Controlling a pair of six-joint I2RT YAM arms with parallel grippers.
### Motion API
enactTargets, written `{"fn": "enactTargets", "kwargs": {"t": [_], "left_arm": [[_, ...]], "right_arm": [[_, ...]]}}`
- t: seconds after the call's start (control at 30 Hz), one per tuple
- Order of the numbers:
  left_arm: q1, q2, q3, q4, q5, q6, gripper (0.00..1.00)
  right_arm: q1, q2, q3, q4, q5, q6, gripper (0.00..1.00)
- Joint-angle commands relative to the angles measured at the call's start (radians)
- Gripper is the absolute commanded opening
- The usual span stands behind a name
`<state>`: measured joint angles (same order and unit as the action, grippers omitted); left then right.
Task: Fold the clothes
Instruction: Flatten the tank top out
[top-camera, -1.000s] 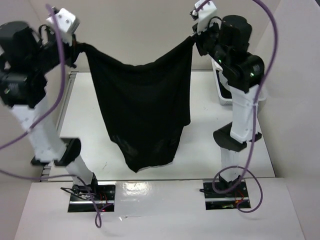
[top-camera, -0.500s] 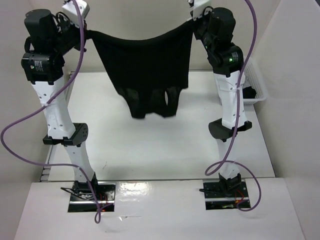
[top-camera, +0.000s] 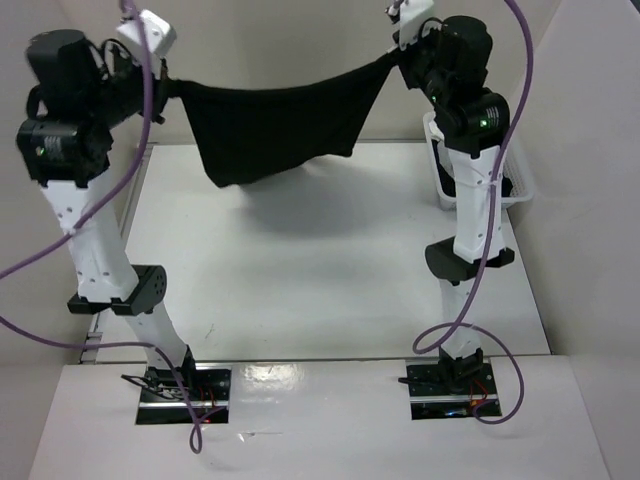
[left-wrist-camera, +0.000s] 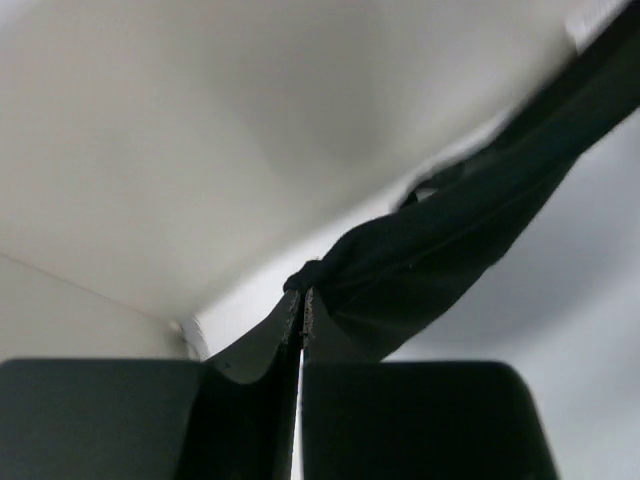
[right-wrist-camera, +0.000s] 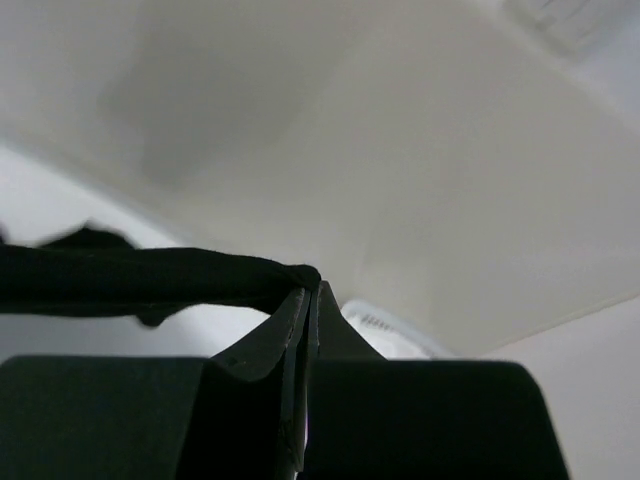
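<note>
spreading step, by the look: holding black top (top-camera: 270, 125) stretched in mid-air above desk (top-camera: 300, 290), pinched tight in left claw (left-wrist-camera: 302, 300) and in right claw (right-wrist-camera: 308, 290). next, likely: lowering evenly, laying flat.

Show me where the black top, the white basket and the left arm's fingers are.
black top (top-camera: 275, 130): top external view, middle of the hanging fabric.
white basket (top-camera: 518, 185): top external view, its right wall beside the right arm.
left fingers (left-wrist-camera: 272, 345): left wrist view, one finger's surface, shut on the black top.
</note>
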<state>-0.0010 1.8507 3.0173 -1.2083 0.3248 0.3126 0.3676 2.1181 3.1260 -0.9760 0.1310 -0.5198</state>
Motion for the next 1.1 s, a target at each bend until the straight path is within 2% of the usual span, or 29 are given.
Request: {"fn": "enactTargets", "kwargs": {"t": [0.0, 0.1, 0.13, 0.2, 0.23, 0.27, 0.43, 0.47, 0.63, 0.8, 0.9, 0.93, 1.03, 1.07], "left_arm": [[0.015, -0.016, -0.333, -0.088, 0.098, 0.106, 0.0], [0.015, -0.073, -0.582, -0.079, 0.192, 0.181, 0.0], [0.015, -0.118, -0.75, -0.065, 0.21, 0.181, 0.0], [0.003, -0.197, -0.895, -0.028, 0.256, 0.206, 0.0], [0.002, -0.223, -1.004, -0.019, 0.257, 0.206, 0.0], [-0.011, -0.246, -1.046, -0.019, 0.266, 0.216, 0.0], [-0.011, -0.355, -1.182, -0.088, 0.266, 0.276, 0.0], [-0.011, -0.384, -1.228, -0.088, 0.266, 0.276, 0.0], [-0.022, -0.516, -1.353, -0.088, 0.232, 0.267, 0.0], [-0.022, -0.619, -1.414, -0.088, 0.139, 0.232, 0.0], [0.018, -0.673, -1.482, -0.077, 0.1, 0.22, 0.0], [0.028, -0.694, -1.52, -0.068, 0.1, 0.22, 0.0], [0.085, -0.741, -1.566, -0.045, 0.117, 0.197, 0.0], [0.101, -0.754, -1.59, -0.034, 0.141, 0.197, 0.0]], "right_arm": [[-0.012, 0.058, 0.011, -0.267, -0.112, -0.042, 0.0], [-0.012, 0.111, -0.047, -0.328, -0.14, -0.036, 0.0], [-0.024, 0.083, -0.135, -0.328, -0.157, -0.036, 0.0], [-0.024, 0.05, -0.26, -0.328, -0.241, -0.06, 0.0], [-0.007, 0.013, -0.303, -0.328, -0.255, -0.069, 0.0], [0.004, -0.007, -0.344, -0.328, -0.255, -0.069, 0.0], [0.068, -0.159, -0.624, -0.328, -0.235, -0.078, 0.0], [0.077, -0.184, -0.723, -0.328, -0.226, -0.078, 0.0], [0.135, -0.38, -1.068, -0.328, -0.111, -0.088, 0.0], [0.136, -0.521, -1.274, -0.328, -0.016, -0.106, 0.0], [0.082, -0.578, -1.333, -0.328, -0.045, -0.106, 0.0], [0.007, -0.593, -1.333, -0.328, -0.077, -0.106, 0.0], [-0.132, -0.602, -1.313, -0.328, -0.25, -0.106, 0.0], [-0.215, -0.603, -1.313, -0.313, -0.355, -0.106, 0.0]]}}
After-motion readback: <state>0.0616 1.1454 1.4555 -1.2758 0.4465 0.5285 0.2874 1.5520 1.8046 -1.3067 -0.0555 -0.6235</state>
